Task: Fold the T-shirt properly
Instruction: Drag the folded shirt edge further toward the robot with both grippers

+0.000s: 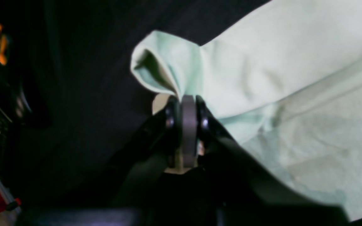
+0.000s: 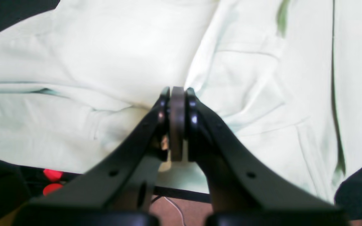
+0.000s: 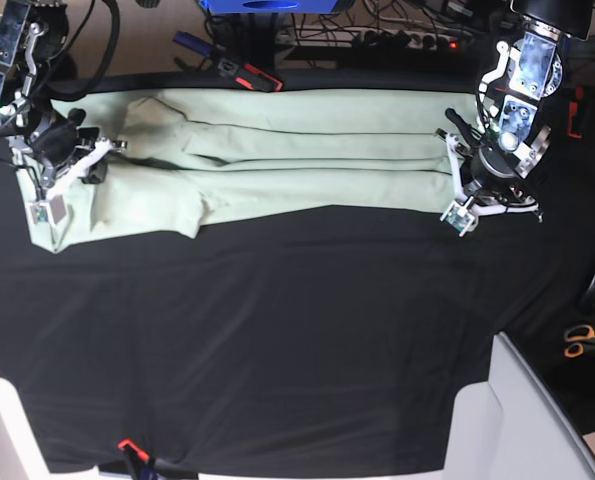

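Because I have both sets of jaws pinched tight on opposite ends of the T-shirt (image 3: 277, 150), it lies stretched long across the far side of the black cloth (image 3: 277, 330). My left gripper (image 1: 184, 99) clamps a bunched corner, my right gripper (image 2: 178, 91) a fold of fabric, which I judge keeps the band taut for the next fold.

The T-shirt (image 3: 277, 150) is spread lengthwise along the far edge of the cloth (image 3: 277, 340). Scissors (image 3: 582, 342) are placed near the cloth's right edge, well apart from the T-shirt.
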### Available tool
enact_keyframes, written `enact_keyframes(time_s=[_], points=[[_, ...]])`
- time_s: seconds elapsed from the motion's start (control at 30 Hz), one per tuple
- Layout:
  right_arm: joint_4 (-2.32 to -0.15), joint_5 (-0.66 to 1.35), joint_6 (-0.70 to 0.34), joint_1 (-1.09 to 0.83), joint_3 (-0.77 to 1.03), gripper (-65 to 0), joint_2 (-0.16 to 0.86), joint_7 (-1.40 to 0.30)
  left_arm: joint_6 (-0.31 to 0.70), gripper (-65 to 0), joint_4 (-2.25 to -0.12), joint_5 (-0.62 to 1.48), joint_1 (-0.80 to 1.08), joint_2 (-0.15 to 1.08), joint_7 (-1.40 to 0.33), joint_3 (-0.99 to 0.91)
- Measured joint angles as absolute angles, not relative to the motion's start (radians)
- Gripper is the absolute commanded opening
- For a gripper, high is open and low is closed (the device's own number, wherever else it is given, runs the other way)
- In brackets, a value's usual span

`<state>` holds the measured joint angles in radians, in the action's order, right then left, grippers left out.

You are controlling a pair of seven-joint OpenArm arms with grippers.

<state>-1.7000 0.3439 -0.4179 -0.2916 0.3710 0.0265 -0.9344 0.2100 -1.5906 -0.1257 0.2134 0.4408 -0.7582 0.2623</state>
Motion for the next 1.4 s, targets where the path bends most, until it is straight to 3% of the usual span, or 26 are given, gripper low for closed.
enact_keyframes(time_s=[0.23,0.63,0.83,0.97,1.17,1.3,1.4], points=[[-1.699,0.346,-0.417,-0.305,0.439,-64.9,-0.049,-0.937,0.210,-65.0,-1.591,-0.127,0.213,0.443,-0.758,0.261],[-1.699,0.340,-0.418,-0.305,0.448,-64.4,-0.050,-0.941,0.210,-65.0,-1.600,-0.128,0.257,0.451,-0.756,0.256],[-1.699,0.340,-0.418,-0.305,0.449,-42.4,-0.053,-0.942,0.210,-65.0,-1.666,-0.130,0.276,0.455,-0.759,0.257],[-1.699,0.340,-0.418,-0.305,0.450,-33.4,-0.056,-0.942,0.210,-63.2,-1.730,-0.131,0.305,0.471,-0.764,0.253],[-1.699,0.343,-0.397,-0.307,0.452,-23.9,-0.078,-0.945,0.209,-38.1,-1.791,-0.199,0.363,0.468,-0.759,0.249],[-1.699,0.345,-0.313,-0.312,0.452,-23.2,-0.078,-0.943,0.210,-37.1,-1.790,-0.323,0.432,0.450,-0.768,0.243],[-1.714,0.348,-0.312,-0.331,0.452,-23.4,-0.086,-0.938,0.214,-37.1,-1.798,-0.334,0.461,0.430,-0.747,0.203]])
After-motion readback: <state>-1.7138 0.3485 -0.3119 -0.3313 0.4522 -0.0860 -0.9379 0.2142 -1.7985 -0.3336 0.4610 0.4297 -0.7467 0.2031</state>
